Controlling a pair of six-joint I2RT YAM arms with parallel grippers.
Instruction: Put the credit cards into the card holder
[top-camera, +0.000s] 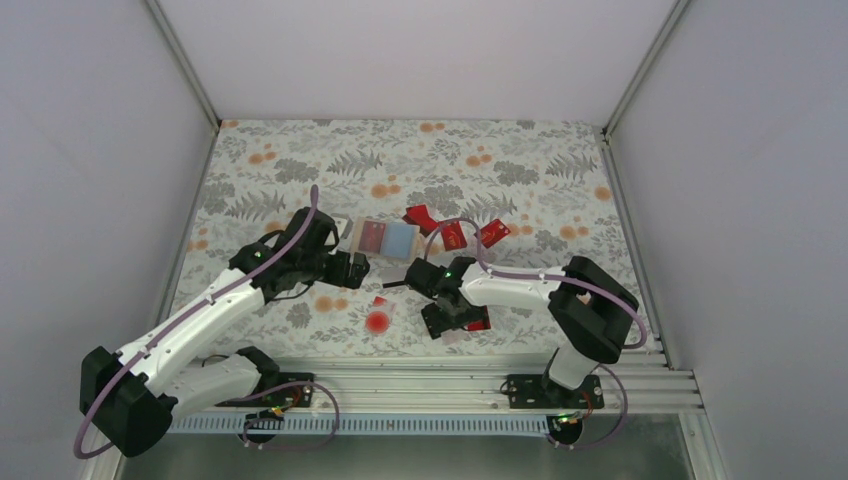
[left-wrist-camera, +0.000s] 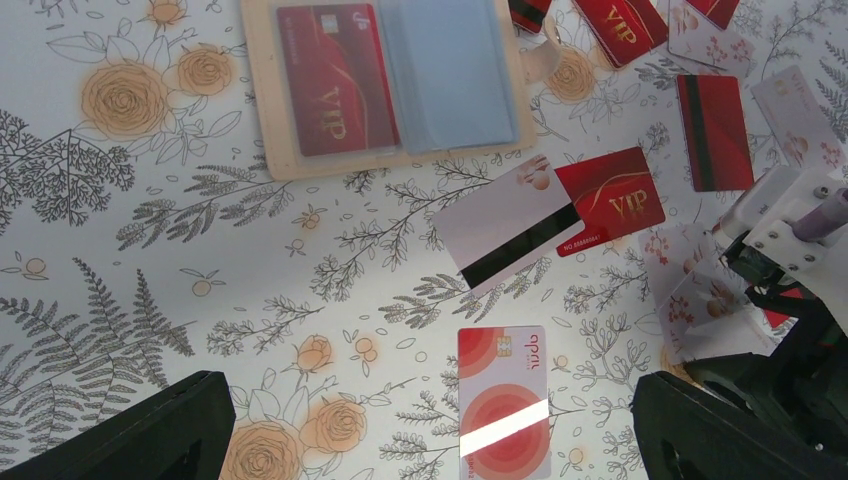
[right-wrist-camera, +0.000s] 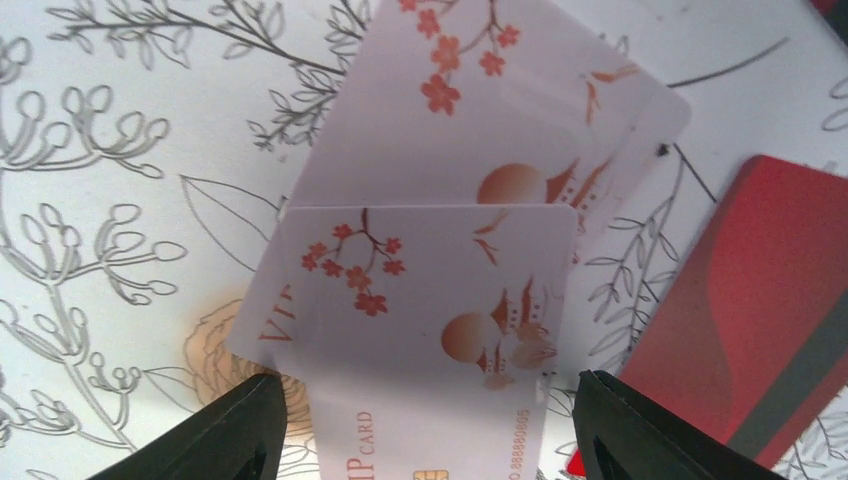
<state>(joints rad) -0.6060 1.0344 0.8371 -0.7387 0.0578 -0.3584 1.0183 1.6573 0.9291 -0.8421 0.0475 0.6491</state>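
The card holder (left-wrist-camera: 450, 75) lies open and flat on the table, tan at its rim and light blue inside. A red VIP card (left-wrist-camera: 335, 80) sits in its left pocket. The other credit cards lie loose nearby. A white striped card (left-wrist-camera: 505, 240) touches a second red card (left-wrist-camera: 610, 200), and two pale blossom cards (right-wrist-camera: 430, 340) overlap.

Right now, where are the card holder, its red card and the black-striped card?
card holder (left-wrist-camera: 450, 80), left wrist view, blue pocket.
its red card (left-wrist-camera: 335, 80), left wrist view, middle.
black-striped card (left-wrist-camera: 507, 225), left wrist view, white face.
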